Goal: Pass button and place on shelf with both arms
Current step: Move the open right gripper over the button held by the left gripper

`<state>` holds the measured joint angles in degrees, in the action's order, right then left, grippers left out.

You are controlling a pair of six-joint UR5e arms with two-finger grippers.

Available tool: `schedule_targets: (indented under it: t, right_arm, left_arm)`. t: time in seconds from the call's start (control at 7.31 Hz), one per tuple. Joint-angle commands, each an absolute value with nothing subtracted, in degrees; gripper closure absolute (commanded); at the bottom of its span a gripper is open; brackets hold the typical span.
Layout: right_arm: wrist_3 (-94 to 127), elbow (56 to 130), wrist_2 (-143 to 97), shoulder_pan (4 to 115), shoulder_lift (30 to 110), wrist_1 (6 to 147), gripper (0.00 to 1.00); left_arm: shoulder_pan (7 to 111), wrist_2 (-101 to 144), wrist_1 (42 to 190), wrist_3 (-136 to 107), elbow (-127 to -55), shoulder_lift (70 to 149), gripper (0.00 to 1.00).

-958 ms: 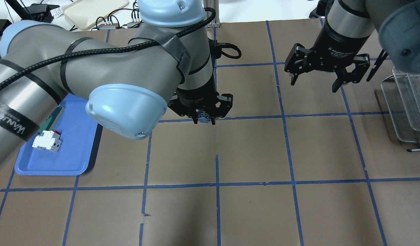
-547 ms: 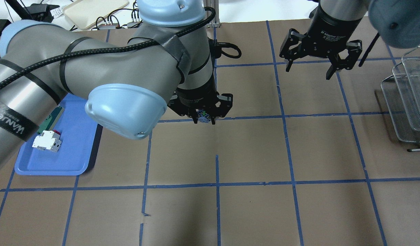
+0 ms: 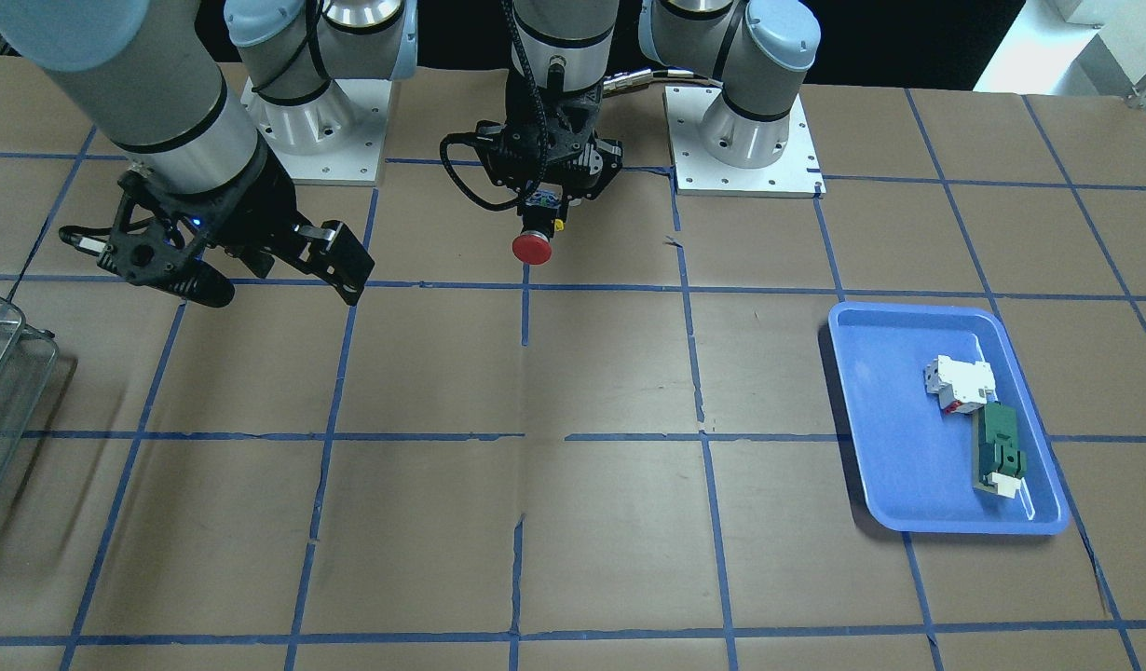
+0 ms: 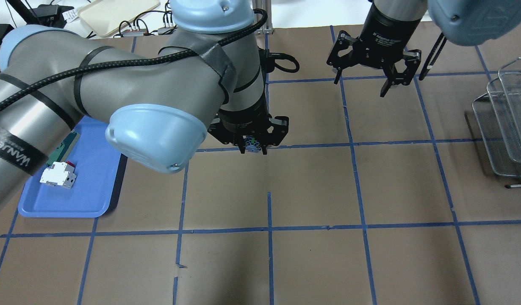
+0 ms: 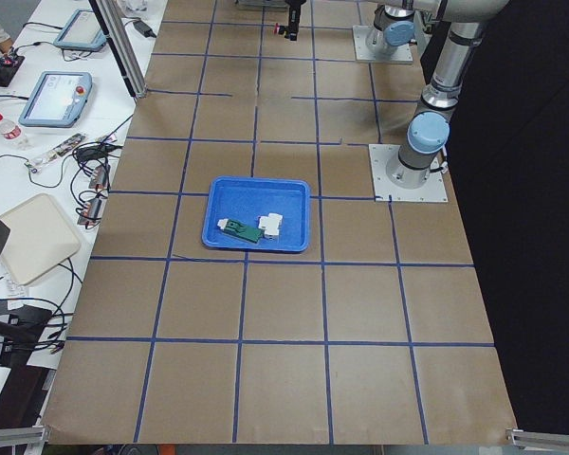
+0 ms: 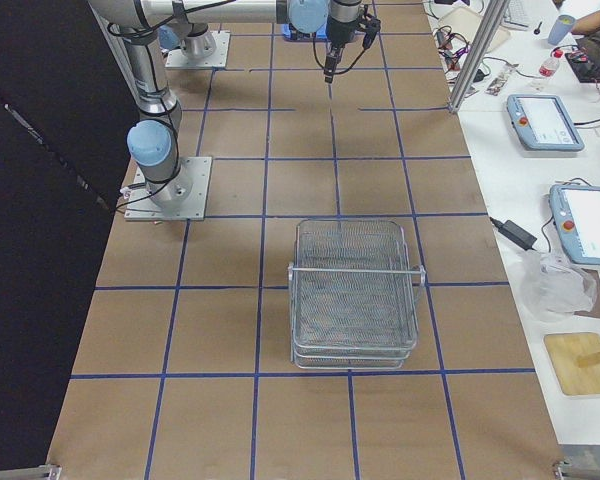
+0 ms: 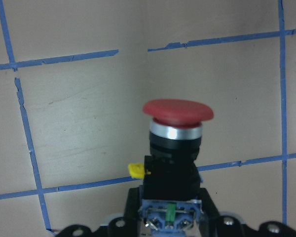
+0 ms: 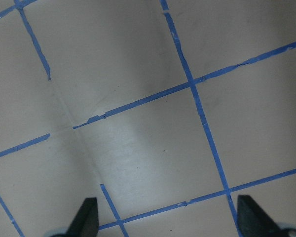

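The button (image 3: 531,245) has a red mushroom cap on a black body and hangs cap-down above the table's middle. My left gripper (image 3: 543,207) is shut on the button's body. In the left wrist view the button (image 7: 176,112) fills the centre, with its blue-green base between the jaws. In the overhead view the left gripper (image 4: 253,148) is under the left arm. My right gripper (image 4: 360,86) is open and empty, apart from the button, on the shelf's side. It also shows in the front view (image 3: 279,287) and in the right wrist view (image 8: 168,219). The wire-mesh shelf (image 4: 504,127) stands at the table's right edge.
A blue tray (image 3: 908,514) on the robot's left side holds a white block (image 3: 960,382) and a green-and-white part (image 3: 997,447). The shelf also shows in the exterior right view (image 6: 355,290). The table is brown paper with a blue tape grid.
My right gripper has moved away from the shelf, farther from the robot's base and toward the table's middle, still open. The left arm and the button have not moved.
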<state>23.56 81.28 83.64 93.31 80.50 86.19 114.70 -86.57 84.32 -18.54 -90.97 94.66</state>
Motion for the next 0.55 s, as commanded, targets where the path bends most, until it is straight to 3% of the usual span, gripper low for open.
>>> schedule_targets:
  t: [0.0,0.41]
  right_arm:
    - [25.4,74.5,80.1,96.3,75.3,80.5,0.00]
    - [25.4,68.6,74.8,100.7,70.3,78.0,0.00]
  left_arm:
    - [114.7,-86.6,84.5,-18.5,-91.1,94.7,0.98]
    - [114.7,-86.5,84.2,-18.5,-91.1,94.7,0.98]
